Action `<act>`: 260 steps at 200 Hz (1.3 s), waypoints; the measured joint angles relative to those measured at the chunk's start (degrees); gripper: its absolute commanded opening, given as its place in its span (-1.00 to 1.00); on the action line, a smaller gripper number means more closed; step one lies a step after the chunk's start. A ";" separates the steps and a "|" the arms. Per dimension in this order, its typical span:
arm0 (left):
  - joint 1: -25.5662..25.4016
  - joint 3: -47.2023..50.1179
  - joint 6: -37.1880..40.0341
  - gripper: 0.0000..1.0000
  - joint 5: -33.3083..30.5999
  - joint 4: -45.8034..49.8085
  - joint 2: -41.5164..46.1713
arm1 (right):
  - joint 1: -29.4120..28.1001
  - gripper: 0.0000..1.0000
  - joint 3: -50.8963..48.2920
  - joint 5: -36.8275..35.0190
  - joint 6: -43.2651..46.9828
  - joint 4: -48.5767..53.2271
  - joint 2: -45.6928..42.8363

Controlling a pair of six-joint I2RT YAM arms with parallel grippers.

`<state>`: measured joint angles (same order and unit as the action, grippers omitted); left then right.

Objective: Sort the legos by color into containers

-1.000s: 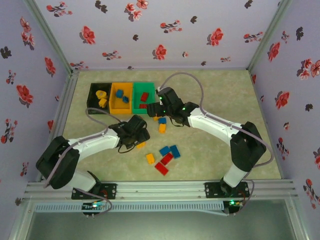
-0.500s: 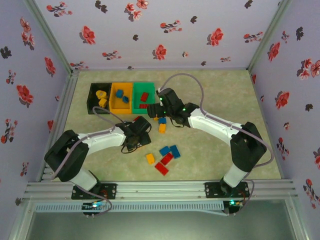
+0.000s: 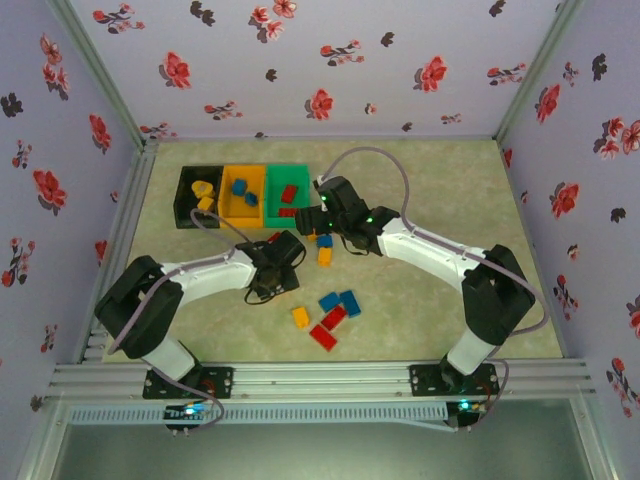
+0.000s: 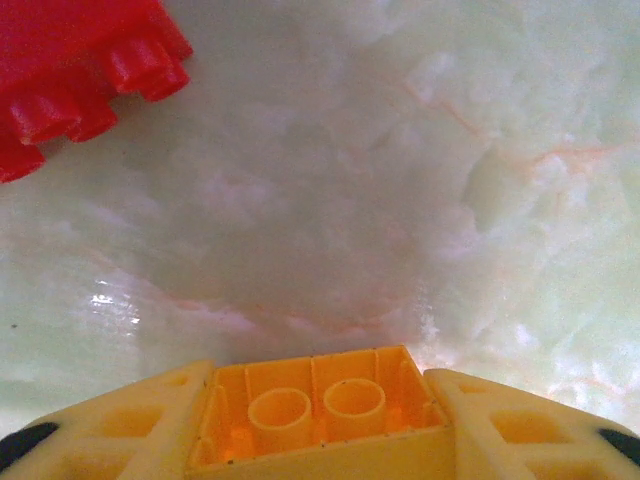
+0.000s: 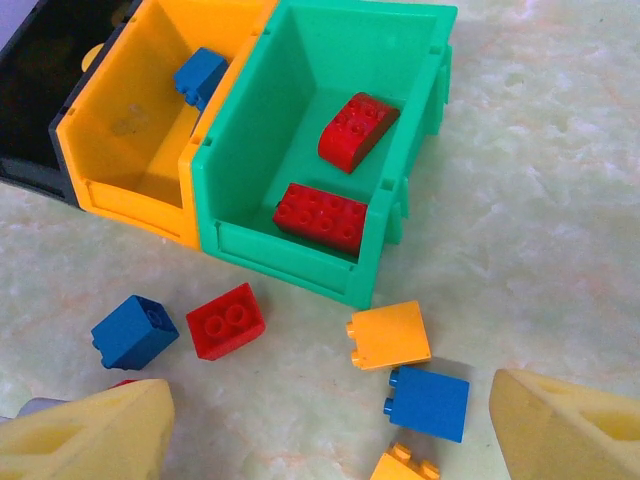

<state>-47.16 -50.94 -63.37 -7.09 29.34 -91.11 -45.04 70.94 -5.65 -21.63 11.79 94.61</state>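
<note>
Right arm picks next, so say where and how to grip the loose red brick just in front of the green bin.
I'd come straight down with the right pincer and clamp the red brick across the face toward the green bin and the opposite near face. It lies flat with upright walls, and the blue brick crowds one other side, leaving little finger room there.

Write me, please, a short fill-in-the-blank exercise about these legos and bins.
1. The left gripper holds a ___ lego.
2. The green bin holds two ___ bricks.
3. The orange-yellow bin holds a ___ block.
4. On the right gripper, the jaws stand ___.
Missing words: yellow; red; blue; open.
</note>
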 measured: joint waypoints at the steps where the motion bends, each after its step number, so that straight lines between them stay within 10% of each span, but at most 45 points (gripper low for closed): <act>1: 0.00 -0.09 0.04 -0.12 0.00 0.11 -0.02 | 0.00 0.66 -0.02 0.00 0.00 0.00 0.00; 78: 2.86 -16.72 15.56 -0.25 -4.17 12.61 -1.46 | 0.17 0.66 -2.29 -2.19 -0.13 0.07 -2.29; 202: 37.97 -29.38 33.75 -0.30 -7.32 11.41 -1.07 | 1.16 0.62 -9.42 -1.88 -5.70 -1.31 -6.58; 260: 45.75 -35.26 34.14 -0.32 -7.52 8.17 -13.18 | 0.35 0.62 -10.05 -1.68 -6.51 -1.42 -6.62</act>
<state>-1.41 -86.19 -29.23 -14.61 37.52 -104.29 -44.69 60.88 -7.33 -28.14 10.37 87.99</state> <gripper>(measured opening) 0.501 0.809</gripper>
